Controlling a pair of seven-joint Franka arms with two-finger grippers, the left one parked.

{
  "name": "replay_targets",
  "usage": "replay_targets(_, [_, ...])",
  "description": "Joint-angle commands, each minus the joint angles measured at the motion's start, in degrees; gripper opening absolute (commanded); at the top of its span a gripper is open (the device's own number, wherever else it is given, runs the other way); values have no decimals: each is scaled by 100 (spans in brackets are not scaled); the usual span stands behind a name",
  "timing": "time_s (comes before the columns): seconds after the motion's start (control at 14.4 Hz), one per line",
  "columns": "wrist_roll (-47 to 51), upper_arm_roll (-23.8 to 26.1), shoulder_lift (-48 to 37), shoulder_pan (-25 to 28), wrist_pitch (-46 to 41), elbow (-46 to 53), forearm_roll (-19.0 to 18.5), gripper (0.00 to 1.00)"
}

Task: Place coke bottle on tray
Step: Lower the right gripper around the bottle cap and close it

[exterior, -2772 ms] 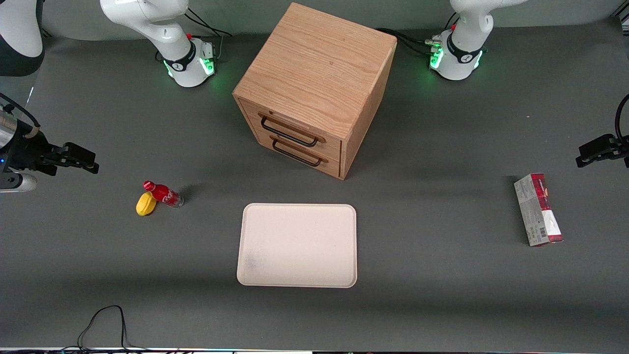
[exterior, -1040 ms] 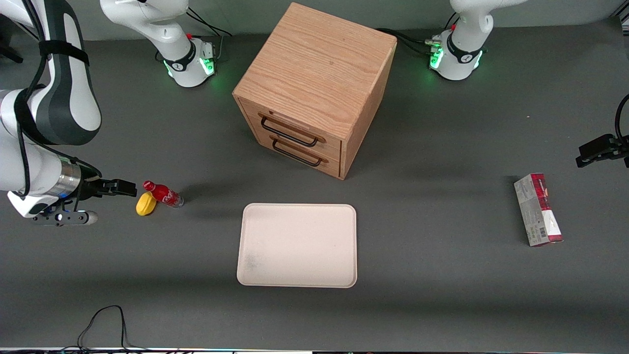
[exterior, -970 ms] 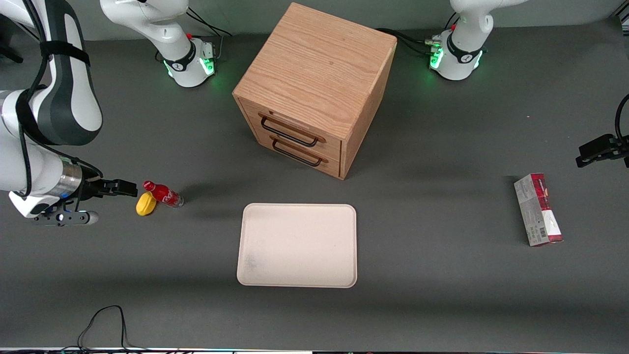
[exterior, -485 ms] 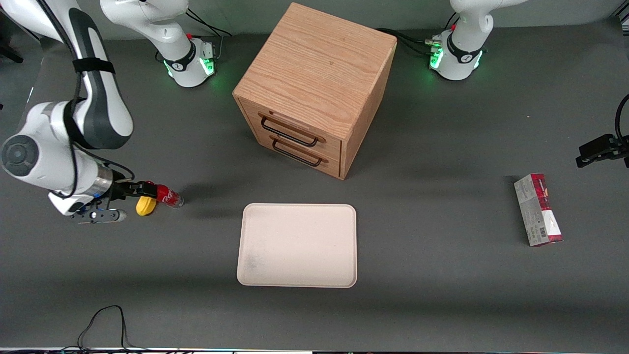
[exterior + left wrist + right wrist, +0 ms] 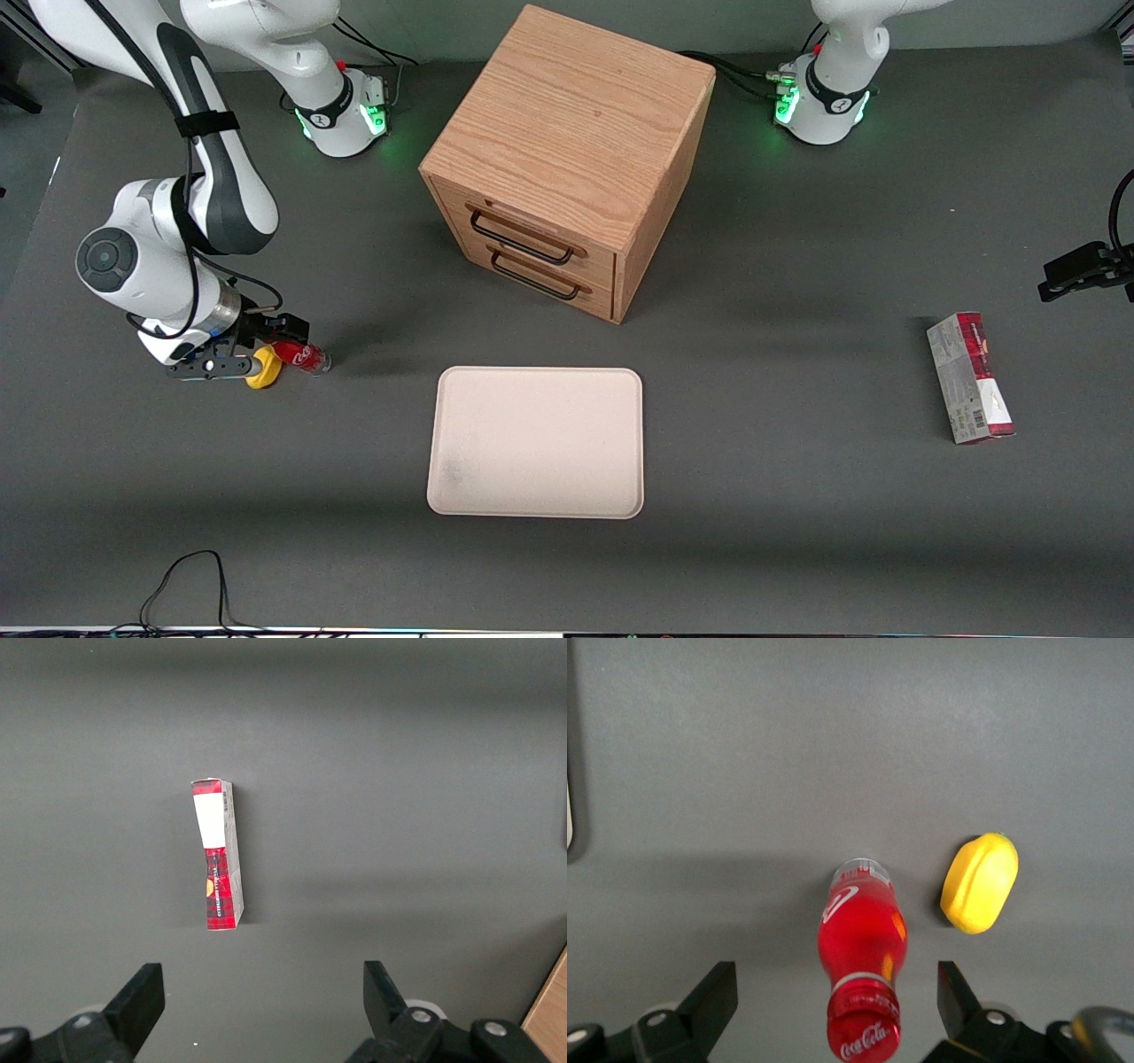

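Your right arm has swung in from the working arm's end of the table since a moment ago, and the gripper (image 5: pixel 285 330) now sits right over the coke bottle (image 5: pixel 301 356), where before it hung short of the cap. Look at that bottle: tiny, red, a red cap with white script on top, white lettering on the label and a clear base. In the wrist view the coke bottle (image 5: pixel 861 970) lies on its side on the grey table, framed between the two dark fingers (image 5: pixel 709 999), which are spread wide and touch nothing. The cap sits about midway between them, gaps on both sides. The gripper (image 5: pixel 837 1001) is released, holding nothing. Just beside the bottle lies a small yellow lemon-shaped object (image 5: pixel 980 883), near it but apart. Moving along the table in the front view, you have the cream tray (image 5: pixel 536 443) lying bare, well apart from the bottle. The wooden two-drawer cabinet (image 5: pixel 567 159) stands farther from the front camera than the tray. Toward the parked arm's end lies a red-and-grey carton (image 5: pixel 969 377).
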Motion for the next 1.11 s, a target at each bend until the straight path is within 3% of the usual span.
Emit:
replay_targets(0.0, [29, -33, -225, 38, 86, -232, -130, 100])
replay_targets(0.07, [28, -33, -234, 38, 86, -249, -138, 100])
replay_targets(0.14, [20, -33, -243, 38, 86, -258, -138, 90])
replay_targets(0.35, [11, -77, -243, 30, 77, -250, -138, 32])
replay_targets(0.49, [11, -103, -243, 30, 77, -232, -138, 2])
replay_targets(0.83, [230, -68, -173, 38, -238, 293, -130, 0])
replay_targets(1.04, [695, -42, 72, 231, -1211, 1424, -130, 0])
